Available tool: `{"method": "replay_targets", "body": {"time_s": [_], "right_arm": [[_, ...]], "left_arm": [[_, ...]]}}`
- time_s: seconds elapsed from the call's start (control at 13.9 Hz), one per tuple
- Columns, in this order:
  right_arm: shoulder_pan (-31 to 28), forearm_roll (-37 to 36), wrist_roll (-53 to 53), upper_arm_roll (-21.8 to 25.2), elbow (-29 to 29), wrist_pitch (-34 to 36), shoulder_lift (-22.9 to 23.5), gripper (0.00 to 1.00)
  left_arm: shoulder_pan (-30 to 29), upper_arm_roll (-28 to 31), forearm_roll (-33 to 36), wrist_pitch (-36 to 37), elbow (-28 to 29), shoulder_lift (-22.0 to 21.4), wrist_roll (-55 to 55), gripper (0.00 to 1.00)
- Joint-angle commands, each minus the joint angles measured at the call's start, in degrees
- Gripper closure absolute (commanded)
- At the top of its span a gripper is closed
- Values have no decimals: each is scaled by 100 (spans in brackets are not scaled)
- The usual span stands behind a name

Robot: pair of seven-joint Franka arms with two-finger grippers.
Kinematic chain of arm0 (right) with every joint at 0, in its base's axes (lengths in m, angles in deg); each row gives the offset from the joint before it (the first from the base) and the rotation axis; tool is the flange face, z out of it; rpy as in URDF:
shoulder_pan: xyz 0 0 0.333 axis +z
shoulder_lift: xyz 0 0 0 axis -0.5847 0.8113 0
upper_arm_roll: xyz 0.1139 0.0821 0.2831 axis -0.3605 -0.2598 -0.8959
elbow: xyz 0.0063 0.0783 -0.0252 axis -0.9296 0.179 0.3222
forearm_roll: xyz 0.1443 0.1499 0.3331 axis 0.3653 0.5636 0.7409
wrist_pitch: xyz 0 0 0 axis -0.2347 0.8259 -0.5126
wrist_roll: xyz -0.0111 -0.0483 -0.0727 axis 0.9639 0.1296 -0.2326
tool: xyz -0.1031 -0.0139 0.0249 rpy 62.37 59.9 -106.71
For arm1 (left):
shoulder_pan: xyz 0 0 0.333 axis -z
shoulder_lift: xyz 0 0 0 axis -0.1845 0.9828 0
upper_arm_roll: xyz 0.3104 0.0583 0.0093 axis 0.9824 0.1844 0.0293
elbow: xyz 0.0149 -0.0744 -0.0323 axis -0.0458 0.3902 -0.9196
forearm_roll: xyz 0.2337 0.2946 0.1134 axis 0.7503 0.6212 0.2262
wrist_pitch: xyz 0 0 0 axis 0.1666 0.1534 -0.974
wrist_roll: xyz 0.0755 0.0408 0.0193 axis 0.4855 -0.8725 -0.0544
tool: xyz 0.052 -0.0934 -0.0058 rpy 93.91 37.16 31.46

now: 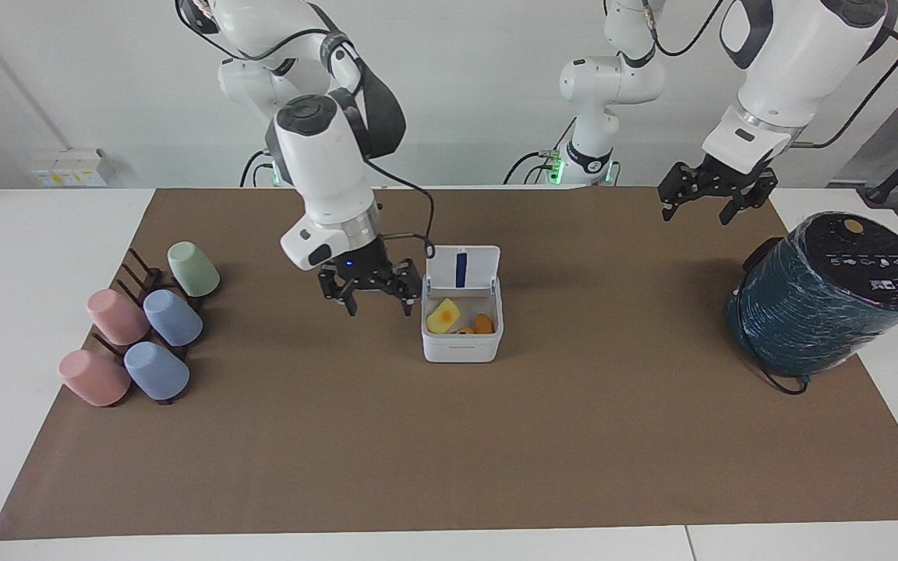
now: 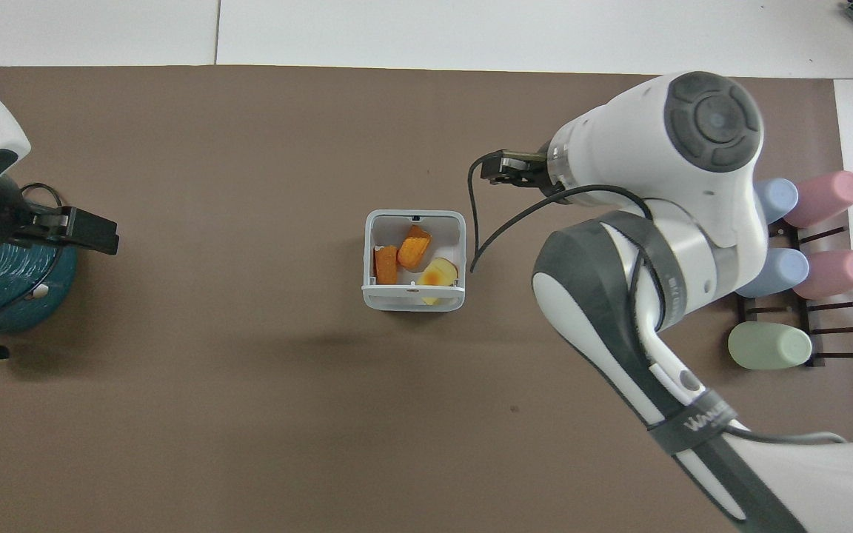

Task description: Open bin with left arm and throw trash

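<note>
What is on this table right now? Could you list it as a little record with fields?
bin: white box mid-mat, lid standing open
trash: two orange stubs and a yellow slice, all inside the bin
right pincer: open, empty, in the air beside the bin
left pincer: open, empty, waiting raised near the teal cylinder
cups: five pastel cups on a rack at the right arm's end

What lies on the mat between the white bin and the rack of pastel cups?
Only bare brown mat lies between the bin and the cup rack; the right tool hangs open above it, shown in the facing view.
</note>
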Motion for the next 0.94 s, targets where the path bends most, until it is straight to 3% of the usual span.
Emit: {"method": "replay_targets", "body": {"time_s": [0.0,0.43,0.65,0.86], "right_arm": [[-493,-134,474,-53,70,291,-331,0],[-969,-214,915,131,61,1328,-1131,0],[-803,-170,1449,762,52,1996,-1536,0],[-251,-99,1942,1736,52,2585,-1905,0]], "left_arm": [[18,10,321,-232,234,-161,106,0],[1,9,367,-267,234,-170,80,0],[10,9,367,-267,234,-170,115,0],[10,1,367,-267,234,-170,106,0]]}}
